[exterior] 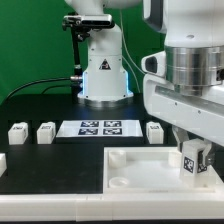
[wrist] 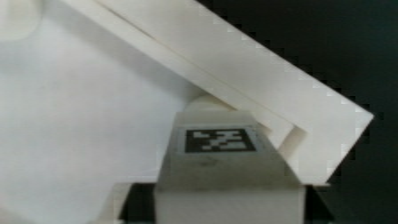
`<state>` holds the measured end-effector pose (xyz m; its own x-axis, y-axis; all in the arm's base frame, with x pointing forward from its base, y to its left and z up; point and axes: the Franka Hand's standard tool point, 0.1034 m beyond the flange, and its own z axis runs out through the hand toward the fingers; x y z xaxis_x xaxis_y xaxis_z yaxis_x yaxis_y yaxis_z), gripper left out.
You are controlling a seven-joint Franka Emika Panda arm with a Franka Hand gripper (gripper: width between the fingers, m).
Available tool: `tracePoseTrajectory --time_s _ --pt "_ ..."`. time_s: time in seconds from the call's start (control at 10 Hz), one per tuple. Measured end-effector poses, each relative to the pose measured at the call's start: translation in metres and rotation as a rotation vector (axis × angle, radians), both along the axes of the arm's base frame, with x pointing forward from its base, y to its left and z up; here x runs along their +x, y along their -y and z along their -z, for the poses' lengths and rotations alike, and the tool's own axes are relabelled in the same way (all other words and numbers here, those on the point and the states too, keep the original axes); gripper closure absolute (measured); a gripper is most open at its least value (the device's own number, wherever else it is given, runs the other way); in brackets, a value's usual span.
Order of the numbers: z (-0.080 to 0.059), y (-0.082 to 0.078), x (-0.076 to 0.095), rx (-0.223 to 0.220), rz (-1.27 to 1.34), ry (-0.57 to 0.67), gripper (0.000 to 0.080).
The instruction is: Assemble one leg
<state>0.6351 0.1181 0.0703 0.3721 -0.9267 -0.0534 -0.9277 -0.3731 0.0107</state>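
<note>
My gripper [exterior: 192, 157] is shut on a leg [exterior: 193, 163], a small white block with a black-and-white tag on its face. It holds the leg upright over the near right corner of the large white square tray-like part [exterior: 140, 172]. In the wrist view the leg [wrist: 221, 150] stands between my dark fingers [wrist: 146, 203], with my gripper [wrist: 222, 208] closed around it. The leg's far end sits at the corner where the tray part's raised wall [wrist: 231, 70] bends. Whether the leg touches the tray floor is hidden.
Three more legs lie on the black table: two at the exterior view's left [exterior: 17, 133] [exterior: 46, 131] and one right of the marker board [exterior: 153, 131]. The marker board [exterior: 100, 127] lies in front of the robot base [exterior: 103, 75]. A white piece shows at the left edge [exterior: 2, 162].
</note>
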Motion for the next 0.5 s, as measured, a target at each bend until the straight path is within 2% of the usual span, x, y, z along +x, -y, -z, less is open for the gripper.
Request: tracePoseTrajectory --time_s 0.3,0.5 --pt "-0.0004 0.0019 0.0015 0.009 0.282 -0.015 0.0509" --pt "-0.0003 0.0021 0.0016 0.012 0.301 -0.016 0.0509"
